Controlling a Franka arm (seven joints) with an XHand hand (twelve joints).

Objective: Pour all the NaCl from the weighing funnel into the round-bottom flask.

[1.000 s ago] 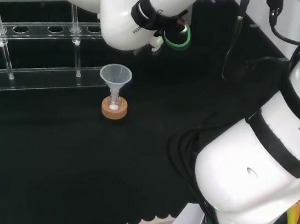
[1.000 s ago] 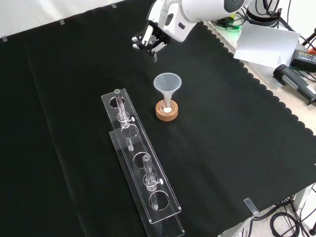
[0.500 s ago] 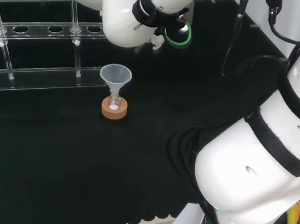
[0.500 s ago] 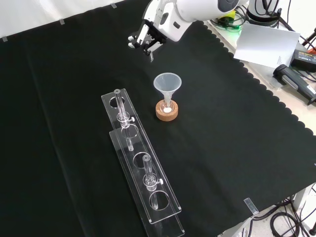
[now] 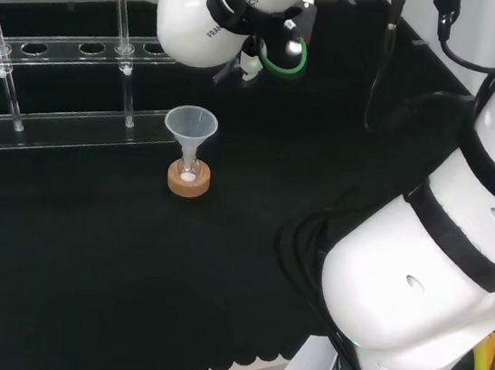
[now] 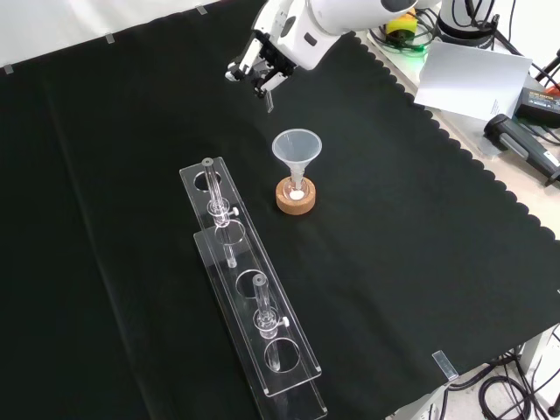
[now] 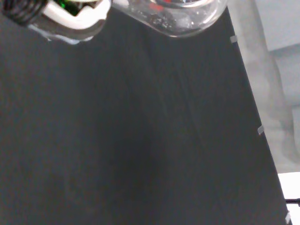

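Much of the hand (image 6: 262, 63) was hidden behind the big white arm (image 6: 346, 17). In the front view its black and white fingers (image 6: 247, 68) were curled around a thin clear thing (image 6: 269, 101) that poked down from them. It was too small and see-through to say what it was. In the wrist view a rounded clear glass piece (image 7: 180, 14) sat right by a blurry white part of the hand, cut off at the edge, with tiny specks inside it.

A clear plastic funnel (image 6: 297, 150) stood upright in the middle of the counter (image 6: 420, 227), which was covered in soft black cloth. The funnel had a wide round cone on top and a thin stem. The stem went down into a small flask (image 6: 297, 196) that sat in a round brown cork ring (image 6: 297, 203). The flask was very hard to see. A bit of white powder (image 5: 188, 177) showed at the bottom of it.

In the front view the hand hung high above the cloth, up and to the left of the funnel and well apart from it.

A long clear plastic rack (image 6: 249, 284) with round holes lay to the left of the funnel in the front view. Thin glass tubes (image 6: 210, 188) stood in it. In the head view a shiny green ring (image 5: 285, 55) showed on the arm near the hand.
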